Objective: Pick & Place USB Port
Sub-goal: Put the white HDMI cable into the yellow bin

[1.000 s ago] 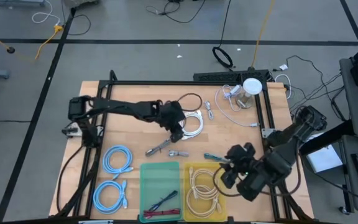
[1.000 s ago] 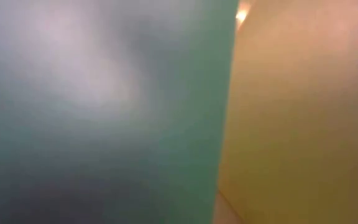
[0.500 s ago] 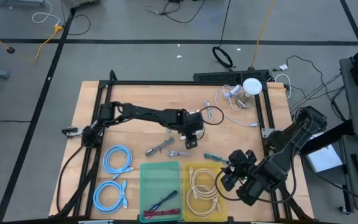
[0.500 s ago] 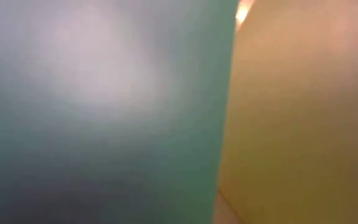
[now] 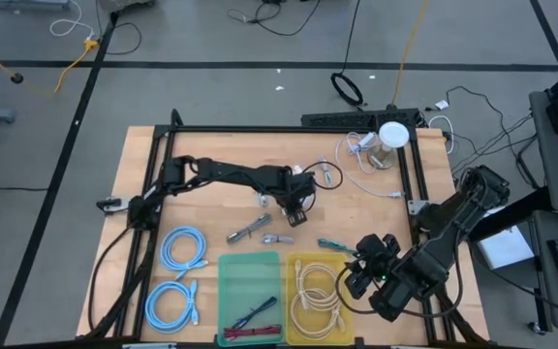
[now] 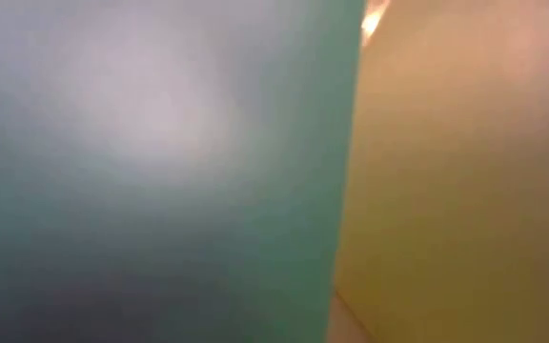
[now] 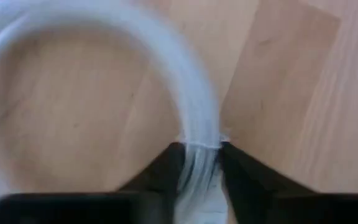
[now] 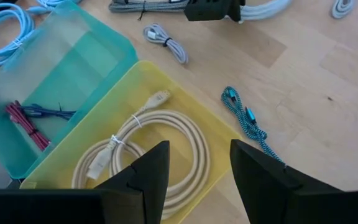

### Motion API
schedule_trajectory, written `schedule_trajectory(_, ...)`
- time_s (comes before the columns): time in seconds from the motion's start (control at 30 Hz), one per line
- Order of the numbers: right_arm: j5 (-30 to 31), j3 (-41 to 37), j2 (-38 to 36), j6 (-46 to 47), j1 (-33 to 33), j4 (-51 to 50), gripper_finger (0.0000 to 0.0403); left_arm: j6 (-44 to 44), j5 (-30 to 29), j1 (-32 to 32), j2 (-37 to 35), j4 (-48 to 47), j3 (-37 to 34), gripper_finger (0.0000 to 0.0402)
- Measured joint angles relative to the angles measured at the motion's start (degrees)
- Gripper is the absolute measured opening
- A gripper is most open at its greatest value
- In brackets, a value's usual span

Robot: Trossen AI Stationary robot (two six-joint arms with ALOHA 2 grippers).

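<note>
Left hand pinches the white cable coil, lift not begun; yellow bin waits below the open right hand.

The left gripper comes down near the table's middle onto the white cable coil, and now its fingers pinch in on the coil's strands.
</note>
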Motion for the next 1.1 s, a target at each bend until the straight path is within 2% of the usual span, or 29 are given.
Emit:
schedule_trajectory(0.07, 0.02, 0.00, 0.00, 0.09, 0.15, -0.16, 0.0164, -0.44, 1.13, -0.11, -0.08, -0.09, 0.03, 0.0033)
schedule_trajectory(0.1, 0.16, 0.00, 0.00, 0.29, 0.24, -0.48, 0.0164, -1.08, 1.28, -0.22, -0.37, -0.14, 0.00, 0.0030)
schedule_trajectory(0.27, 0.32, 0.00, -0.09, 0.71, 0.31, -1.07, 0.0164, -3.54, 2.81, -1.31, -3.26, -1.99, -0.49, 0.0030)
schedule_trajectory(0.5, 3.76, 0.00, -0.28, 3.56, 0.31, -2.24, 0.0164, -4.59, 3.78, -4.93, -14.99, -1.37, -0.29, 0.0030)
schedule_trajectory(0.73, 5.81, 0.00, -1.53, 11.64, -0.20, -10.45, 0.0164, -11.75, 14.03, -12.16, -22.16, 0.64, -0.27, 0.0030)
schedule_trajectory(0.83, 9.09, 0.00, -2.60, 13.89, -0.70, -13.31, 0.0164, -13.74, 16.22, -18.12, -21.59, 2.71, -0.32, 0.0030)
schedule_trajectory(0.97, 10.39, 0.00, -4.70, 12.94, -2.42, -16.27, 0.0164, -15.51, 18.82, -25.34, -18.12, 9.28, -0.34, 0.0030)
schedule_trajectory(1.1, 10.83, 0.00, -6.62, 12.69, -3.62, -18.87, 0.0164, -15.89, 18.31, -27.81, -14.13, 12.58, -0.35, 0.0030)
